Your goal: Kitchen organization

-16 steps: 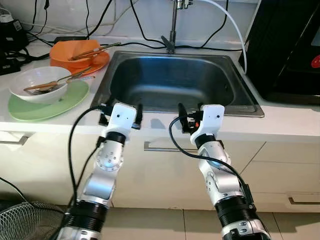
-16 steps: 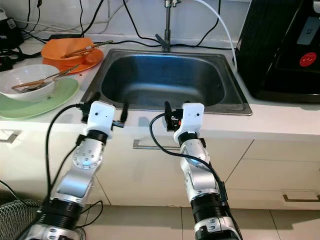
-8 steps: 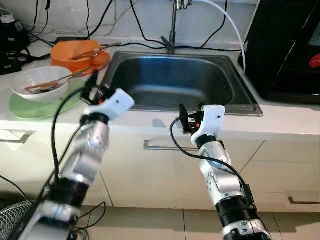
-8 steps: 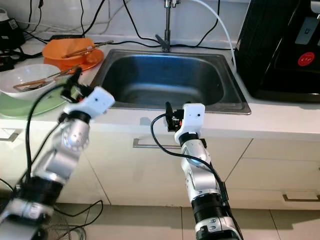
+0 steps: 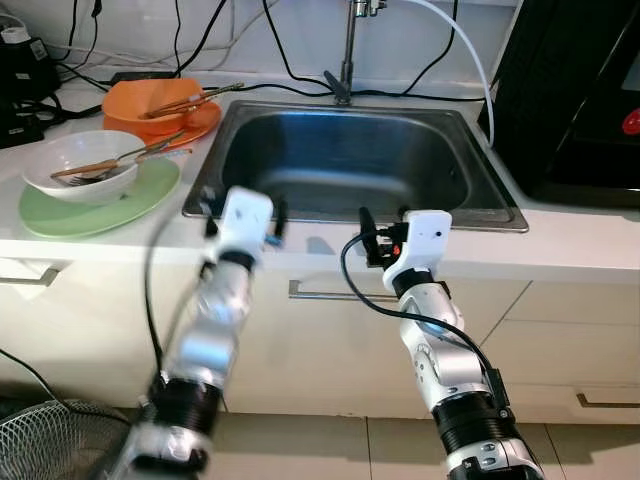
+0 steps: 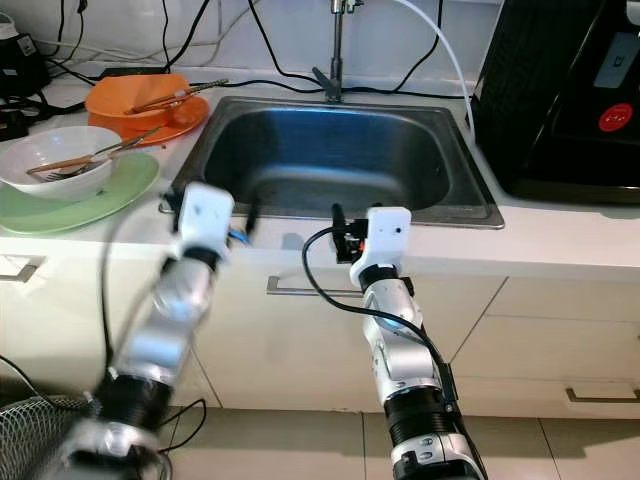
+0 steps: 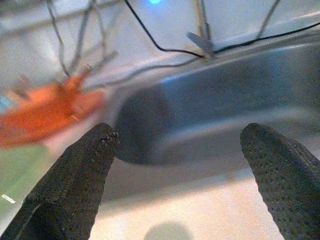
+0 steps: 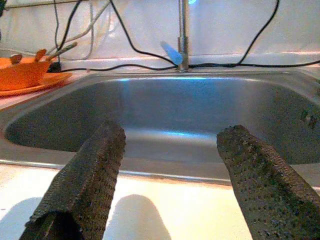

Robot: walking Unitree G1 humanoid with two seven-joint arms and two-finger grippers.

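The robot stood in front of a white counter with a steel sink set into it. The sink looked bare inside. Behind it stood a tap with a white hose beside it.

The left gripper hung over the front edge of the counter, near the sink's left front corner. The arm looked blurry. In the left wrist view its two black fingers were spread wide apart with nothing between them. That view looked past them at the sink corner and a blurry orange shape.

The right gripper hung over the counter's front edge, near the middle of the sink. From the head views its fingers were hard to make out, but the right wrist view showed both fingers spread wide and holding nothing.

To the left of the sink lay the dirty dishes. A white bowl sat on a green plate, with chopsticks and a fork resting in it. Behind it, an orange bowl sat on an orange plate, with more chopsticks across it. Both grippers were well apart from the dishes.

The head views also showed black cables along the wall, a big black machine at the right, a drawer handle under the sink, and a wire basket on the floor.
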